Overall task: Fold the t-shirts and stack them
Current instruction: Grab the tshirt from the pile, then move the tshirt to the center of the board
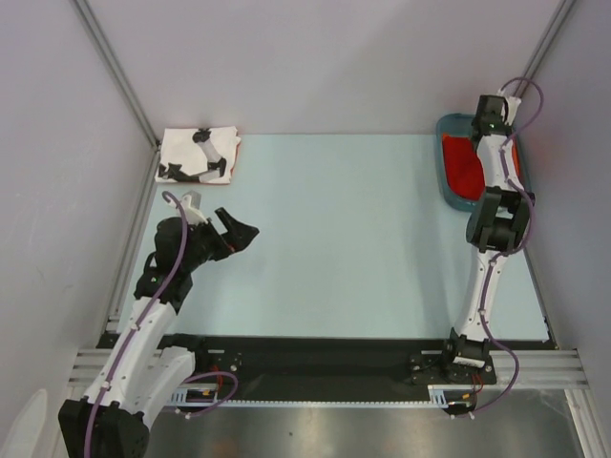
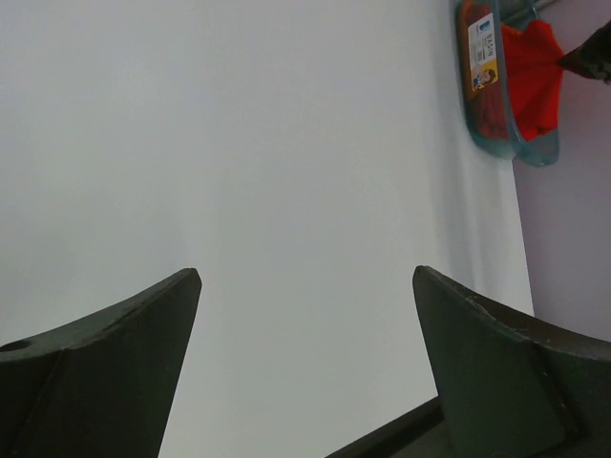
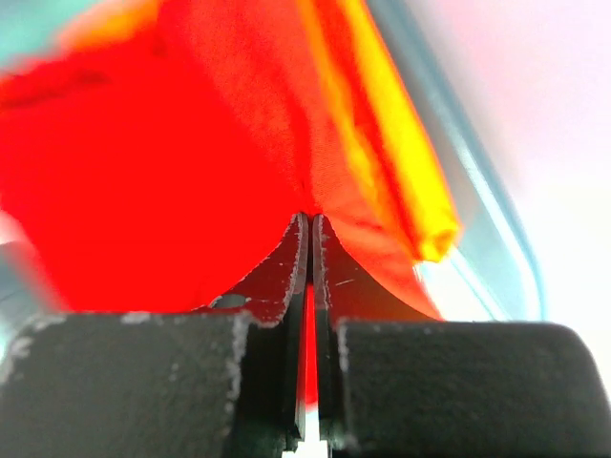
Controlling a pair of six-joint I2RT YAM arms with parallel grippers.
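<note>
The red t-shirt [image 3: 143, 172] lies in the teal basket [image 1: 445, 157]. The right hand [image 3: 310, 224] reaches into the basket with its fingers pressed together on a thin pinch of the red cloth. The right wrist view shows this: a red sliver runs between the closed fingers and a fold bulges beside them. In the top view the arm itself hides the grip. The pinch looks narrow, so I judge the cloth could slip free on a quick lift. The rest of the shirt could also catch on the basket's rim and drag the basket across the desk [image 1: 353, 219]. Only the top view shows the white t-shirt [image 1: 196, 153] with black shapes, lying folded well apart from the basket at the far corner on the opposite side. The left hand [image 2: 305, 272] hovers near that shirt, fully spread and holding nothing. Its wrist view looks across bare desk to the basket and shows a label on its side that no other view gives.
</note>
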